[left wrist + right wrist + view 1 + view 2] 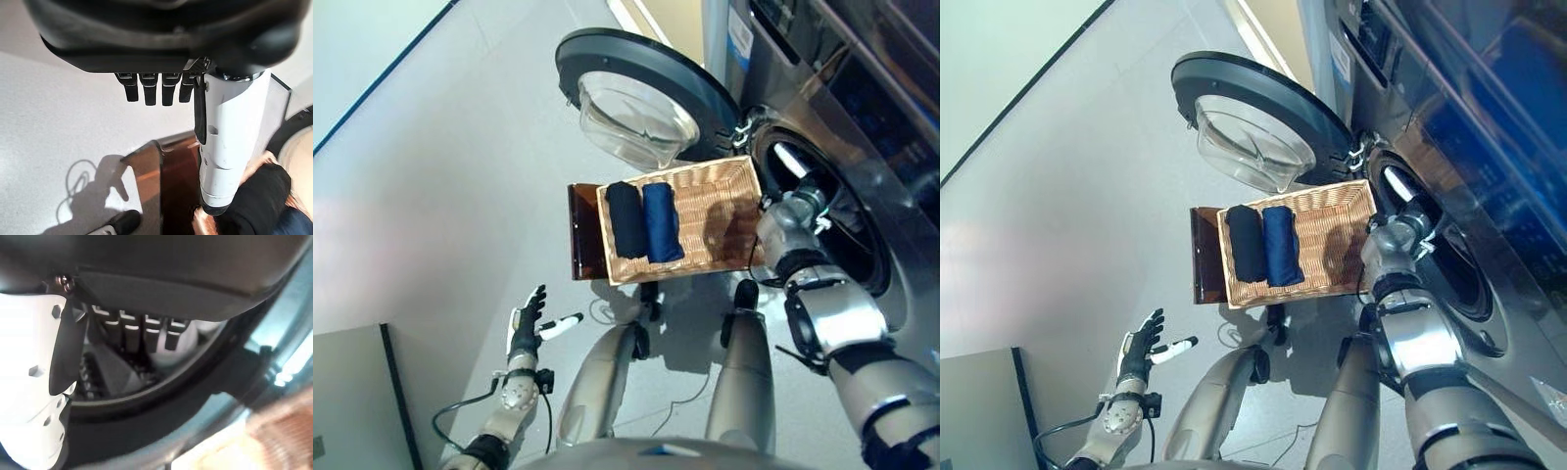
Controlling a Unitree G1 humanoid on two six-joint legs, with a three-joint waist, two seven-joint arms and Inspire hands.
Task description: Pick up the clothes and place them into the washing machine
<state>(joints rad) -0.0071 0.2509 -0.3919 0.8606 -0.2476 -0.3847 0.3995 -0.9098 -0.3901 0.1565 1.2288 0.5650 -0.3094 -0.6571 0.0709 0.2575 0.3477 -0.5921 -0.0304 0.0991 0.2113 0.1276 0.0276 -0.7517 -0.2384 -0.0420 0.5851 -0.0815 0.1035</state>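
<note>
A wicker basket (720,201) stands raised off the floor in front of the washing machine (862,117). In it lie two rolled clothes side by side, a black one (626,220) and a blue one (662,220). My right arm reaches past the basket's right end to the mouth of the drum (832,225). In the right wrist view my right hand (132,330) has straight fingers pointing into the dark drum and holds nothing. My left hand (526,328) hangs low at the left over the floor, fingers spread and empty, well short of the basket.
The round machine door (646,98) stands wide open above the basket's far side. A brown board (582,235) lies under the basket's left end. A grey box (352,392) fills the lower left corner.
</note>
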